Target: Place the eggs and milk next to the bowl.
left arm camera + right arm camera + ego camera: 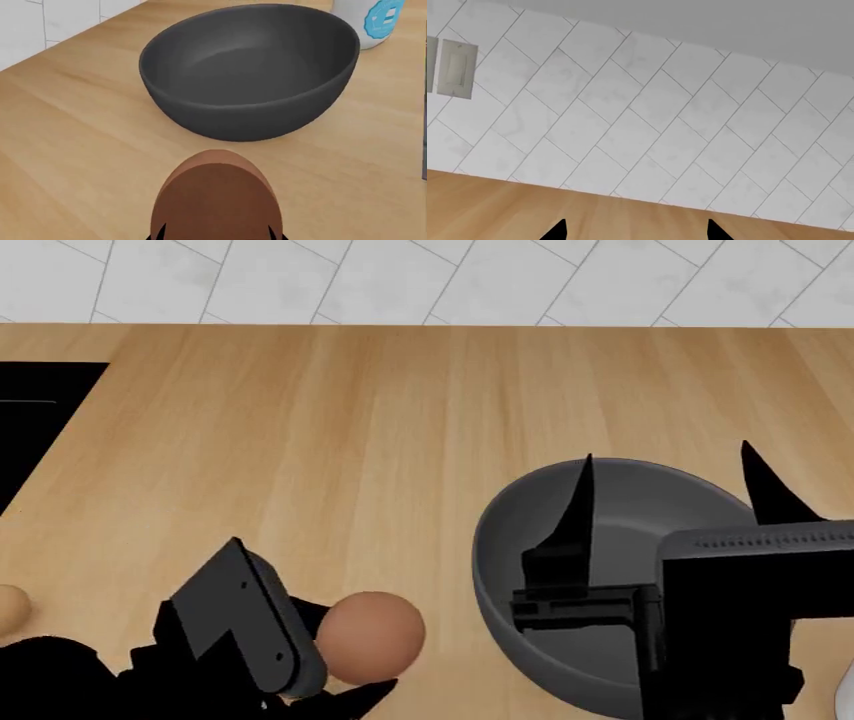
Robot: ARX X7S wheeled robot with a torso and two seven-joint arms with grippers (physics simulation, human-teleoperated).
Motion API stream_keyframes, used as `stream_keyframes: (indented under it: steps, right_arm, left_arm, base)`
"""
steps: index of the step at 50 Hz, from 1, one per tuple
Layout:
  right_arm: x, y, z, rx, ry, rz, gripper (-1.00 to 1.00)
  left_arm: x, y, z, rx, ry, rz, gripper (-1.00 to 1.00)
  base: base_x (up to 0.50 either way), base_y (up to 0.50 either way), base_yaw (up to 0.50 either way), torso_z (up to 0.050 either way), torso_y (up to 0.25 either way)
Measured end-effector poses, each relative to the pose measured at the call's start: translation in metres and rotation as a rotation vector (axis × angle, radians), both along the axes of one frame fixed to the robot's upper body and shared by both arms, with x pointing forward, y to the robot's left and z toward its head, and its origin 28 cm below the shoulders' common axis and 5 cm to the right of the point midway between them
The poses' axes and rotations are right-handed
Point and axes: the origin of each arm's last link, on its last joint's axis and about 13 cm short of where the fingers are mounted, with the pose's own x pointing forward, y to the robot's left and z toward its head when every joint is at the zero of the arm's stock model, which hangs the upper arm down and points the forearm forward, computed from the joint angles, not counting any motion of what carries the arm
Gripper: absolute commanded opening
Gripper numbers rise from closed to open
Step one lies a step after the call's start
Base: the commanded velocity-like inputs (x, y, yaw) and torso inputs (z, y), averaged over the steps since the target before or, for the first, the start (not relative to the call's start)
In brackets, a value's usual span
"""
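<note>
Eggs first: my left gripper (350, 692) is clamped on the reddish-brown egg (370, 634), which sits low over the wooden counter (334, 440), just to the left of the dark grey bowl (534, 540) in the head view. From the left wrist camera I see that egg (217, 200) filling the foreground with the bowl (250, 75) right ahead of it, close but with a strip of counter between them. A white carton with a blue label (375, 20), which I take for the milk, stands just beyond the bowl. The pale tan egg (11, 608) lies at the far left edge of my head view, well apart from the bowl, near the black sink (34, 420). My right gripper (667, 480) hangs spread wide and holding nothing above the bowl; its wrist camera faces the tiled wall (647, 115).
</note>
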Motion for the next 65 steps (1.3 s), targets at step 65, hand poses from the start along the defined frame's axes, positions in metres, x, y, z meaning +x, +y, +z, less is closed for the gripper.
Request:
stream_keyframes:
  steps: [65]
  right_arm:
    - [-0.001,0.001,0.006,-0.026,0.008,-0.012,1.00]
  left_arm:
    - [0.014,-0.050,-0.028,0.044,0.051,-0.169,-1.00]
  base:
    - [0.00,0.00,0.00,0.000,0.000]
